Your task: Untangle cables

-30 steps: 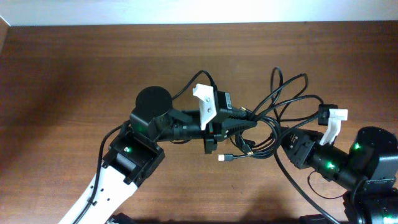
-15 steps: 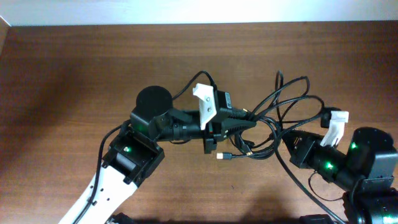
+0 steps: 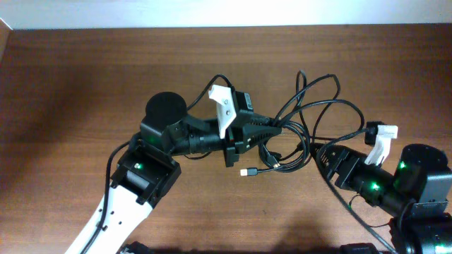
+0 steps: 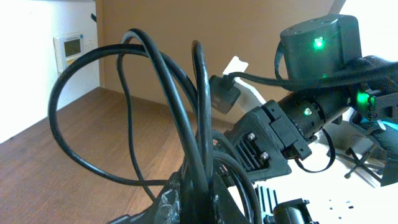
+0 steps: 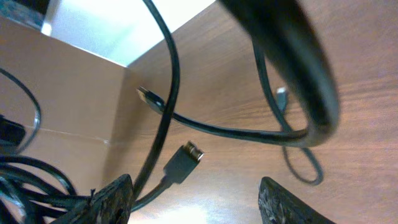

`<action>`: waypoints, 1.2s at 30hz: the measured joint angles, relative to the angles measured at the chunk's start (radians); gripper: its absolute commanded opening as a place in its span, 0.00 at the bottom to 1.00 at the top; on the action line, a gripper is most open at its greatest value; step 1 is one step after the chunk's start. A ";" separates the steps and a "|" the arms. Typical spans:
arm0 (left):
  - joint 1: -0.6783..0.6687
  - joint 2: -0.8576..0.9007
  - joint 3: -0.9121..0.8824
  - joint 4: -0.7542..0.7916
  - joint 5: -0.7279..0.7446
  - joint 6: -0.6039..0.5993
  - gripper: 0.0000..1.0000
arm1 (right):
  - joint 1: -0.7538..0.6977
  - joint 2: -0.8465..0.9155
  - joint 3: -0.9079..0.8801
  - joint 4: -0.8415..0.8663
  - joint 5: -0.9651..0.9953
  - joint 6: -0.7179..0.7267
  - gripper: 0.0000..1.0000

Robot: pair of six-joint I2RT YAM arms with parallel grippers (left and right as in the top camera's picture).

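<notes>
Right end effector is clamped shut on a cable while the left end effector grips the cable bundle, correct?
No, the right end effector is open: the right wrist view shows its fingers wide apart, clamping nothing. The left end effector does grip the cables.

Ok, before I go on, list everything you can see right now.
table: one, brown wood, under everything
wall: one, white, along the far edge
cables: several, exact count unclear in the tangle, black, looping centre-right
plugs: at least two loose ends, silver-tipped, on the near side of the tangle
left arm: one, black and white, reaching in from the near left
right arm: one, black, near right corner
left pincer: one, black, shut on the cables at the centre
right pincer: one, black, open, at the tangle's right side, holding nothing
</notes>
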 measured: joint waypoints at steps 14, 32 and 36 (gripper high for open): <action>-0.001 0.000 0.000 0.039 0.000 -0.041 0.00 | 0.000 0.001 -0.001 0.068 -0.143 0.404 0.52; -0.072 0.000 0.000 0.053 0.000 -0.045 0.00 | 0.000 0.033 -0.001 0.082 -0.164 0.441 0.09; -0.077 0.001 0.000 0.053 -0.004 -0.045 0.00 | 0.000 0.047 -0.001 0.082 -0.166 0.442 0.04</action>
